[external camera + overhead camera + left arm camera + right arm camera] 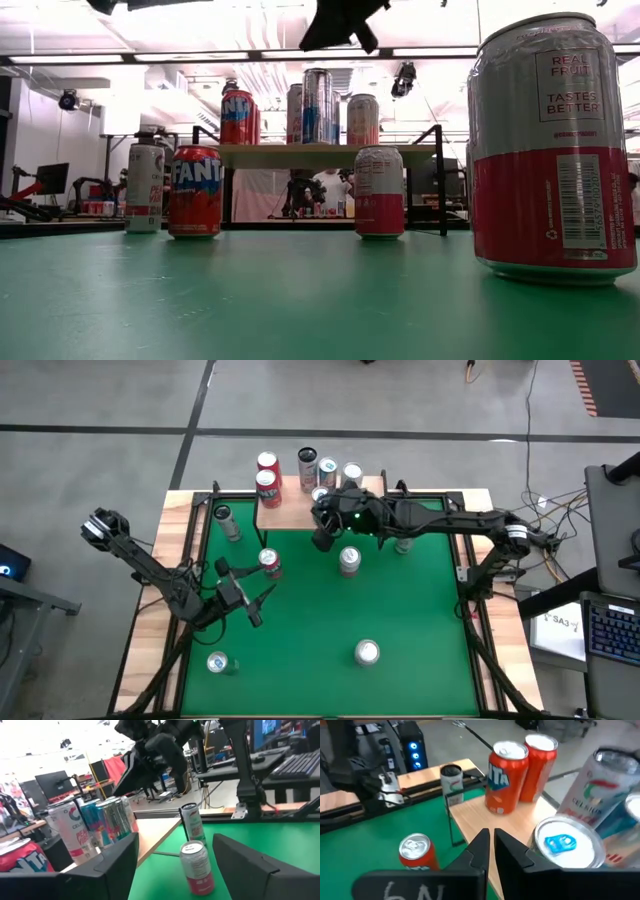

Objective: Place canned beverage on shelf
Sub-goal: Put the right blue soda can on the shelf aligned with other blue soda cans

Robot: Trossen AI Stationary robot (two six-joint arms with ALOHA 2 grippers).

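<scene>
I see 2 Fanta cans (507, 777) on the shelf (285, 513) | Celsius can (597, 785) beside | right gripper (491, 851) clenched, empty, above shelf | left gripper (245, 595) released, off shelf

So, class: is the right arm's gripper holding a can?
No. The right gripper has its fingers shut together on nothing, hovering over the shelf.

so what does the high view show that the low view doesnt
Only the high view: both arms whole, the left gripper high over the green table, the right gripper shut by the shelf's front edge, and floor around the table.

Only the low view: can labels, such as Fanta, and the room behind.

Both: the shelf carrying cans.
</scene>
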